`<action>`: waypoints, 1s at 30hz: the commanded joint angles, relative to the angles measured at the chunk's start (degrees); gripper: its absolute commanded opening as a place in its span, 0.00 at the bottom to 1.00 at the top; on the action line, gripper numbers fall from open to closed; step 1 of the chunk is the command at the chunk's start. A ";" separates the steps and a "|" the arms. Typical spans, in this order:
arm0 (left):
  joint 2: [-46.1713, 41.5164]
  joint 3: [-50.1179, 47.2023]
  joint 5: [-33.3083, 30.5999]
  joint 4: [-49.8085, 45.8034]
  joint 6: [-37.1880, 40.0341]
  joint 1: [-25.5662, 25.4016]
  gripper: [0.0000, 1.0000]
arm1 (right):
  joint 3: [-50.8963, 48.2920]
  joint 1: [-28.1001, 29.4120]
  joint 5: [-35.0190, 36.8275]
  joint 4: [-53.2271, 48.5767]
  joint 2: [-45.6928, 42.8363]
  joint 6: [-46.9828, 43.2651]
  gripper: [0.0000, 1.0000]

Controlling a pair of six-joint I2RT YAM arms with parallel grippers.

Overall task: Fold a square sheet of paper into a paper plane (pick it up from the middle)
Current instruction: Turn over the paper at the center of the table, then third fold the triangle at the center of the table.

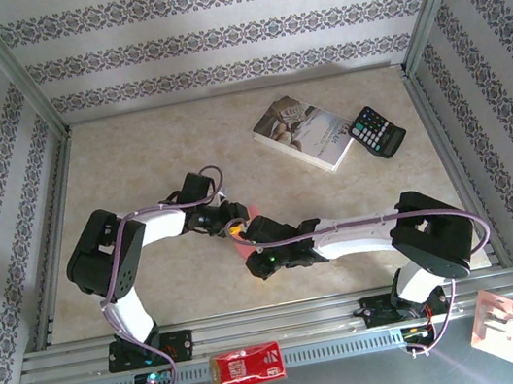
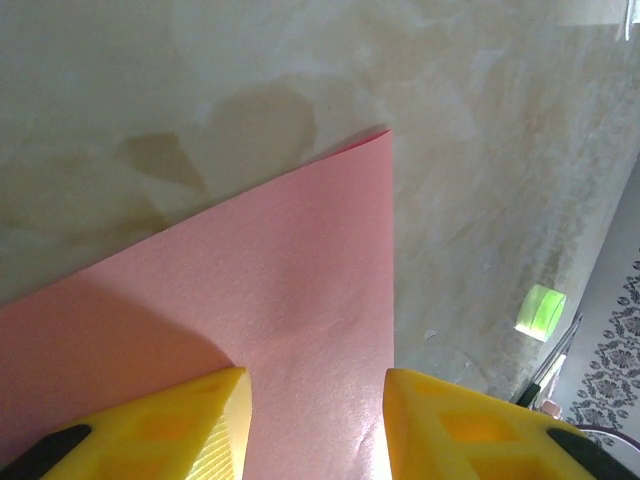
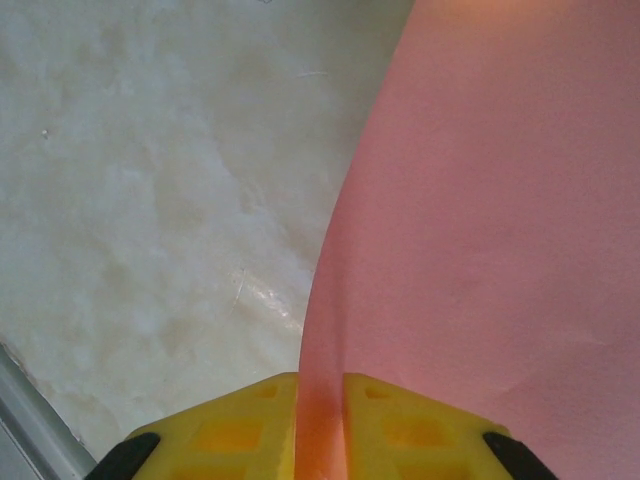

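The square sheet of paper (image 2: 280, 280) is pink-red and lies on the table with one pointed corner towards the far side. My left gripper (image 2: 315, 385) is open, its yellow fingers (image 2: 200, 410) spread apart low over the sheet. In the right wrist view the paper (image 3: 500, 200) curves up from the table, and a raised edge of it runs into the narrow gap of my right gripper (image 3: 320, 385). Those jaws stand slightly parted around it. From above, both grippers meet at mid-table, the left (image 1: 232, 224) and the right (image 1: 249, 237), with slivers of the paper (image 1: 243, 245) showing.
A paperback book (image 1: 304, 133) and a black calculator (image 1: 376, 131) lie at the back right of the beige table (image 1: 135, 173). A small red packet (image 1: 249, 366) sits on the front rail, a white card pack (image 1: 498, 324) to its right. Metal frame posts border the sides.
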 commanded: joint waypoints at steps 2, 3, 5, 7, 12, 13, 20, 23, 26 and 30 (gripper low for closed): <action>1.70 1.56 0.62 -3.15 3.23 -0.78 0.38 | 0.25 -1.22 -1.14 0.34 -0.88 -1.83 0.21; 1.93 1.51 0.61 -3.21 3.36 -0.79 0.38 | 0.16 -1.45 -1.30 0.20 -1.12 -2.17 0.22; 2.31 1.74 0.65 -3.34 3.70 -0.79 0.37 | 0.15 -1.97 -1.63 -0.30 -1.56 -2.75 0.22; 2.58 1.92 0.62 -3.57 3.97 -0.83 0.37 | -0.01 -2.25 -1.66 -0.78 -1.89 -3.33 0.24; 3.48 2.21 0.88 -3.49 4.31 -1.03 0.37 | -0.48 -3.09 -1.96 -0.77 -2.36 -3.94 0.19; 3.78 2.50 0.88 -3.61 4.47 -1.04 0.37 | -0.42 -3.20 -2.11 -0.73 -2.31 -3.95 0.17; 6.86 5.06 1.50 -4.36 5.90 -1.81 0.37 | -0.45 -3.90 -5.06 2.49 -2.15 -1.05 0.08; 7.80 5.56 1.38 -4.34 6.29 -2.08 0.37 | -0.63 -4.78 -6.17 3.87 -1.55 0.06 0.08; 8.40 5.83 1.15 -4.66 6.88 -2.10 0.37 | -0.80 -5.89 -7.07 3.96 -1.00 0.05 0.08; 8.49 6.29 0.88 -5.66 7.62 -2.06 0.37 | -1.59 -7.15 -8.48 3.98 -1.46 -0.41 0.08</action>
